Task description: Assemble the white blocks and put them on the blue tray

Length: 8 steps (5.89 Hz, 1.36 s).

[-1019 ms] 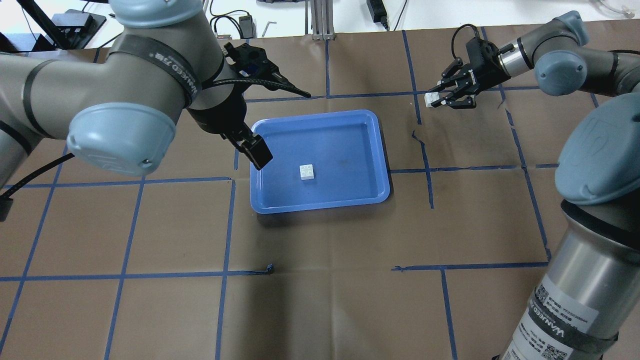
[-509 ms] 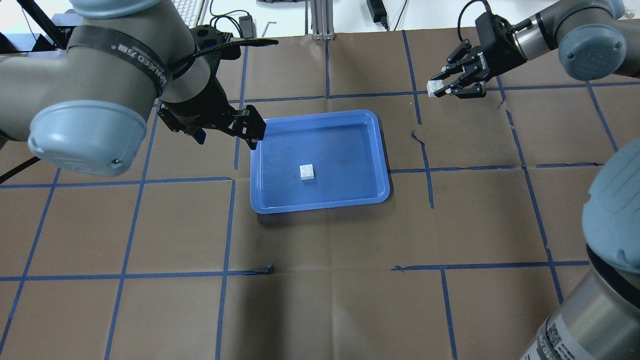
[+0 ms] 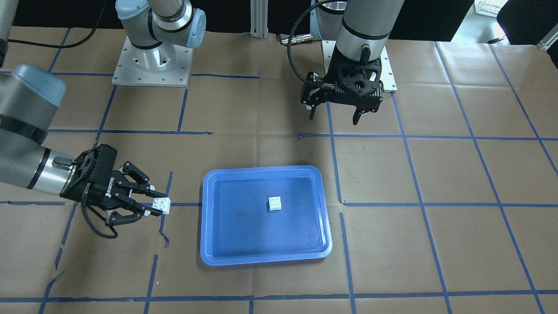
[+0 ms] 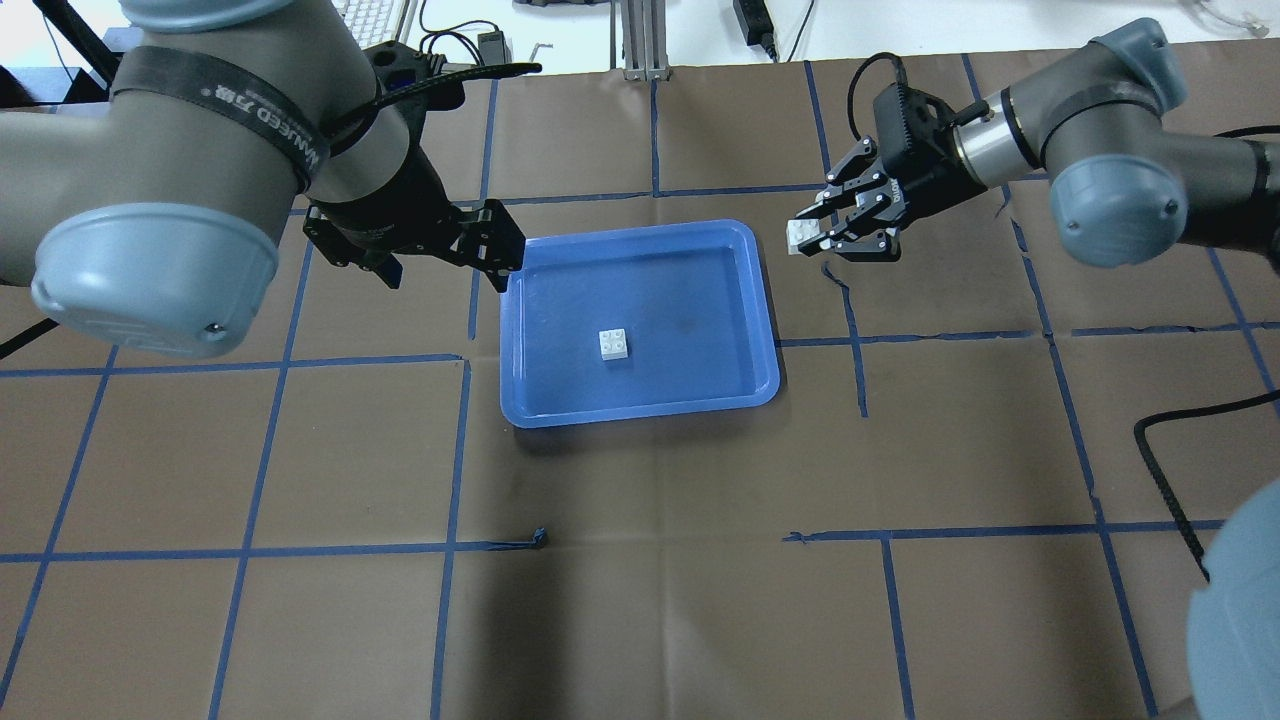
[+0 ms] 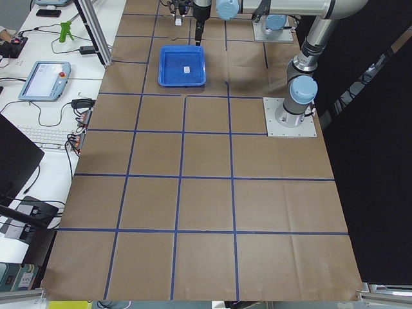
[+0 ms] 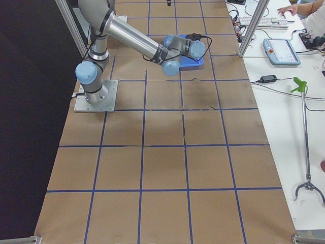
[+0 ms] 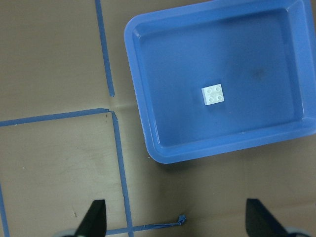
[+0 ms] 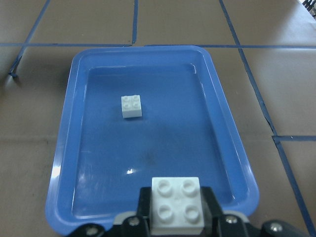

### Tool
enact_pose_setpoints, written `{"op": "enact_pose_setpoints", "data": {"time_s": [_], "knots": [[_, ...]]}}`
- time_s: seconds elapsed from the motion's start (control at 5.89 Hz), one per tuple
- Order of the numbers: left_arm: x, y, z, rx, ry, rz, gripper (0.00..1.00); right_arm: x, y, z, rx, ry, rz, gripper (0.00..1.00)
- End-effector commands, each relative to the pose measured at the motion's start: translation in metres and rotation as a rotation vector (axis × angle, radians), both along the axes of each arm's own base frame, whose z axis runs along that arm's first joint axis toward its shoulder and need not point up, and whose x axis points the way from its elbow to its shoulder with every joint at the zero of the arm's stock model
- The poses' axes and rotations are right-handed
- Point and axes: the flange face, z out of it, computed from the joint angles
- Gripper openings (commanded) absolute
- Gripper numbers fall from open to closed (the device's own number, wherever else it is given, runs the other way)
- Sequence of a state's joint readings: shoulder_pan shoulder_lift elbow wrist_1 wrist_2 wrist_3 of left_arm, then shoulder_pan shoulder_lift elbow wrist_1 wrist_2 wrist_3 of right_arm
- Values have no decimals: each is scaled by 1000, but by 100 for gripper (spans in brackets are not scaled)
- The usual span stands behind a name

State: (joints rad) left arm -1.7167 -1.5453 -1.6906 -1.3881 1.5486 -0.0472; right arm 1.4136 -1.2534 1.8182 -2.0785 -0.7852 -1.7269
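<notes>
In the right wrist view, the right gripper (image 8: 176, 217) is cut off by the lower edge. The sides of the small white square plastic four-stud brick (image 8: 176, 200) clamped between its pads are covered by them.

In the left wrist view, only the two dark fingertips (image 7: 95, 222) of the left gripper (image 7: 177, 224) are seen; the rest lies beyond the lower edge.

From the robot's right end, the large glossy blue plastic tray (image 6: 199, 62) is almost wholly hidden behind the near arm (image 6: 177, 51), and neither brick can be made out.

From the left end, the second white brick (image 5: 186, 69), lying in the tray, is reduced to a speck, its studs too small to tell.
</notes>
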Motion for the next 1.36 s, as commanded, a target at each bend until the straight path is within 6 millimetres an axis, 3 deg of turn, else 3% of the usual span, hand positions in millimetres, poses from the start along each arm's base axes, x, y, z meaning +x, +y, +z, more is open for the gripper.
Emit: {"op": "enact_pose_setpoints", "data": {"time_s": [0.0,0.17,0.34,0.85,1.19], "knots": [[1,4,4,-4,0,2,99,90,37,-11,-48,-14,-104,22],[1,4,6,-7,0,2,99,119,55,-30,-55,-26,-103,22],[2,4,6,-8,1,2,99,135,61,-50,-66,-18,-81,22],[2,7,10,-16,2,2,99,134,49,-125,-68,24,-83,23],[2,7,10,-16,0,2,99,135,50,-137,-51,24,-80,25]]}}
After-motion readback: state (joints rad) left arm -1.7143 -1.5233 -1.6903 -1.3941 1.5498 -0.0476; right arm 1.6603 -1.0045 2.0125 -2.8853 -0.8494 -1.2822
